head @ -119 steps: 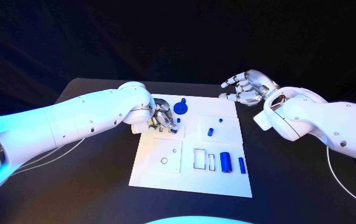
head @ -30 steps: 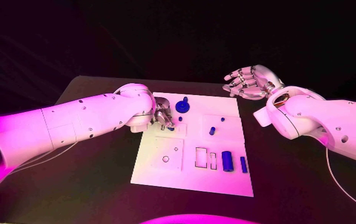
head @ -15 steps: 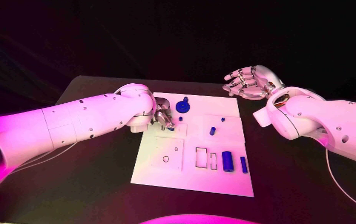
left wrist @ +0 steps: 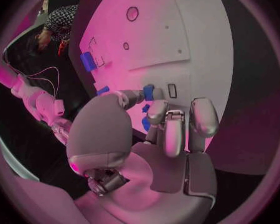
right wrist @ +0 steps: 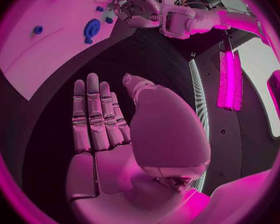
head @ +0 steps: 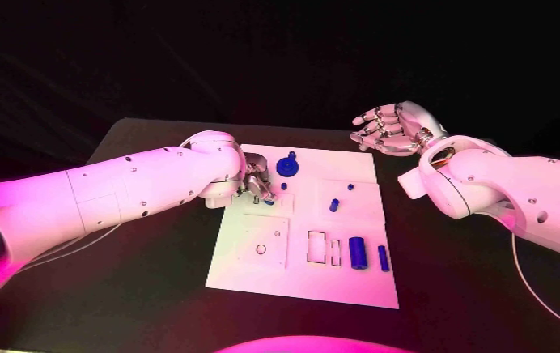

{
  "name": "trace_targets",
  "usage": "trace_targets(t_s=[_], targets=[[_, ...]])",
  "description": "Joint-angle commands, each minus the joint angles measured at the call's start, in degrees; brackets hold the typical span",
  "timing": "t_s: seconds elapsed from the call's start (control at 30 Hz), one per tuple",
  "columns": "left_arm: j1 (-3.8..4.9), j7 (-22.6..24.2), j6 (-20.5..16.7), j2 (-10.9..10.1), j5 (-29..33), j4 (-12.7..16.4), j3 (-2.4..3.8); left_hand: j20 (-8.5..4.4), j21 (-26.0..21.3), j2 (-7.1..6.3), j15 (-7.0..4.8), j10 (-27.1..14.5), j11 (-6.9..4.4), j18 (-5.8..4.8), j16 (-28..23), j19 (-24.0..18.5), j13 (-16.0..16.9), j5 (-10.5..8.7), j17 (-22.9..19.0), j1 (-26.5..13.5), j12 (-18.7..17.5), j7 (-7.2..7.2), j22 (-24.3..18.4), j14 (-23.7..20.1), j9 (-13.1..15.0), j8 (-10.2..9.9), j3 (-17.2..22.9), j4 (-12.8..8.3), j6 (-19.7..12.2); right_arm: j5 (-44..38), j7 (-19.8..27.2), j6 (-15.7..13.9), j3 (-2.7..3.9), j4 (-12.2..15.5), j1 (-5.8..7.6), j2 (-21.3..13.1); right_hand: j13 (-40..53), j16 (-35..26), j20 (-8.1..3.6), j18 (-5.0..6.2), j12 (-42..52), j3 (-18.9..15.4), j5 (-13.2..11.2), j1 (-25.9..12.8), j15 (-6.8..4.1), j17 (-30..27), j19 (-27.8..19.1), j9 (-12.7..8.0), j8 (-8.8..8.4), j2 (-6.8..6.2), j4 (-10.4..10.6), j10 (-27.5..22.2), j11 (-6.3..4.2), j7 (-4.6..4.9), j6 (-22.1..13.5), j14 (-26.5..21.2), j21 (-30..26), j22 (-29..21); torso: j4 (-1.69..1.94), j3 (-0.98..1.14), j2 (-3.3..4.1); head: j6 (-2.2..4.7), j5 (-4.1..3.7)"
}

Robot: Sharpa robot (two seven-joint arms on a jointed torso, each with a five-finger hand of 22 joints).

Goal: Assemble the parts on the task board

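Board: white task board (head: 306, 272) flat in the middle of the black table (head: 140, 288).
Left hand: left hand (head: 256, 181) low over the board's far left part, fingers curled down together; small blue part (left wrist: 149, 92) pinched at the fingertips, just beside a small rectangular slot.
Right hand: right hand (head: 395, 137) raised off the board's far right corner, fingers apart and slightly bent, holding nothing; flat palm and straight fingers (right wrist: 93, 115) over dark table.
Loose parts: blue round knob (head: 287, 167) at the far edge; short blue peg (head: 334, 205) mid-board; two blue cylinders (head: 357, 253) side by side near the right edge.
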Motion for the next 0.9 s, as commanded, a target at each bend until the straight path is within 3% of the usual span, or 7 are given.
trace_targets(t_s=[0.03,0.33,0.9], targets=[[-0.04,-0.50,0.55,0.19,0.35,-0.13,-0.05,-0.05,0.26,0.16,-0.48,0.57,-0.06,-0.84,0.40,0.49,0.19,-0.33,14.12,-0.97,0.35,-1.30,0.18,5.57,-0.06,0.43,9.96,-9.93,1.68,0.01,0.44,0.55,0.00,0.02,-0.04,0.07,-0.16,-0.39,0.52,0.74,-0.21,0.13,-0.23,-0.54,0.30,-0.09,-0.03,-0.06,0.31,-0.16,-0.29,0.11,0.42,1.02,-0.35,0.00,-0.43,-0.23,0.00,0.02,-0.02,-0.06,0.01],[-0.04,-0.65,0.07,0.57,0.90,-0.57,-0.07,-0.31,0.35,0.69,-0.74,1.09,-0.37,-0.93,0.40,0.86,0.58,-0.66,14.14,-2.43,0.55,-1.67,0.64,5.58,0.22,0.60,8.44,-9.02,2.22,0.01,0.15,0.72,0.00,0.05,-0.05,0.03,-0.71,-1.05,0.72,0.72,-0.28,0.24,-0.22,-0.80,0.48,-0.26,-0.17,-0.11,0.41,-0.09,-0.51,-0.03,0.54,1.12,-0.53,-0.29,-1.20,-1.18,-0.03,0.03,0.03,-0.09,0.00],[-0.06,-1.33,0.30,1.33,1.20,-1.41,-0.21,-0.81,0.12,1.09,-1.21,1.24,-0.83,-1.02,0.44,1.25,1.04,-0.90,14.26,-6.53,0.61,-2.29,0.82,5.62,0.46,0.06,-0.81,-4.24,3.41,0.02,-0.29,1.10,0.00,0.12,-0.05,-0.07,-1.15,-1.62,0.87,0.76,-0.29,0.30,-0.23,-1.05,0.63,-0.42,-0.08,-0.15,0.49,-0.02,-0.70,-0.13,0.65,1.21,-0.71,-0.60,-1.70,-1.89,0.00,0.01,-0.02,-0.33,-0.11]])
